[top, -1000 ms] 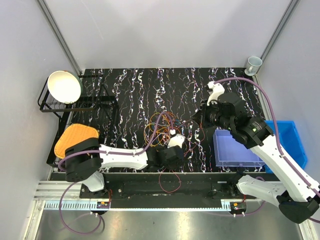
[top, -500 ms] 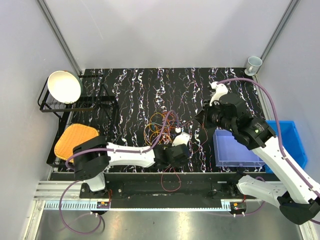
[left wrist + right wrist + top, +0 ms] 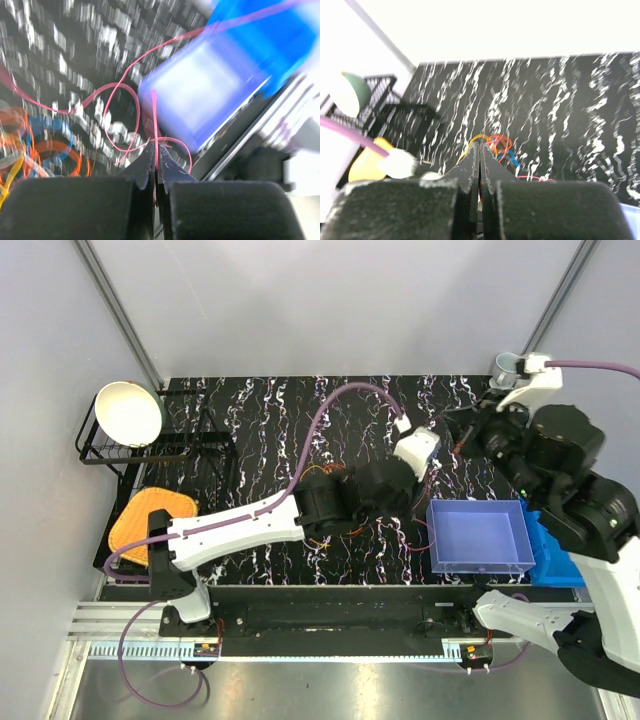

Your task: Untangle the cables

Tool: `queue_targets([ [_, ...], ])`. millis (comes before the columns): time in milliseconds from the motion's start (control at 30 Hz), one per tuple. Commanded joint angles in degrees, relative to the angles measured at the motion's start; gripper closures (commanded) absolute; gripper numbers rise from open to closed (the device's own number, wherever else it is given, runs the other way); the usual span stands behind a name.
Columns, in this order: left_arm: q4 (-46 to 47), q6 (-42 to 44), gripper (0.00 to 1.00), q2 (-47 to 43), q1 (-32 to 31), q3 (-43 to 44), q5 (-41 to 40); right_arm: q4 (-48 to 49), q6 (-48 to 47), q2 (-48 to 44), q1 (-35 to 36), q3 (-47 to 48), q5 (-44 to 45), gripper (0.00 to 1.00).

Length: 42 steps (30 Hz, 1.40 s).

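now | left tool (image 3: 155,150) nips cables (image 3: 154,120) | right tool (image 3: 480,147) closed | blue bin (image 3: 470,565) beside (blurred)

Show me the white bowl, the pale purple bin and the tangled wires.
white bowl (image 3: 128,412): top view, its inside.
pale purple bin (image 3: 478,536): top view, its bare floor.
cables (image 3: 496,141): right wrist view, the orange-red loops.

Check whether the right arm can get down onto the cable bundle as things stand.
Probably not cleanly. The left arm stretches across the cable bundle, hiding most of it from above; the right gripper is off toward the far right corner. Only the bundle's far edge looks open.
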Motion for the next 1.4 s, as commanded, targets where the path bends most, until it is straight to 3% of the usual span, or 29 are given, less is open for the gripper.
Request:
queue_targets([
  [0,-1.77,7.69,1.0,4.83,-0.38,10.96,4.53,-2.23,-1.95,-0.64,0.28,4.63,8.57,1.0],
  [333,2.08,11.4,1.0,17.94,-0.56,28.2,14.02,-5.04,-2.48,-3.99,0.36,1.66,22.89,1.0],
  [633,15.35,12.63,1.0,22.86,-0.47,26.98,19.74,-6.45,-2.21,-5.83,0.28,-1.6,30.8,1.0],
  [933,26.96,13.33,1.0,27.43,-0.21,22.85,19.92,-6.45,-0.2,-7.15,0.36,-7.39,33.54,1.0],
  [1100,31.79,13.51,1.0,30.86,0.06,22.49,20.09,-6.62,1.12,-7.24,0.28,-10.82,33.37,1.0],
  [1367,32.25,13.07,1.0,34.29,0.58,23.9,19.39,-6.62,2.44,-6.62,0.36,-14.6,34.07,1.0],
])
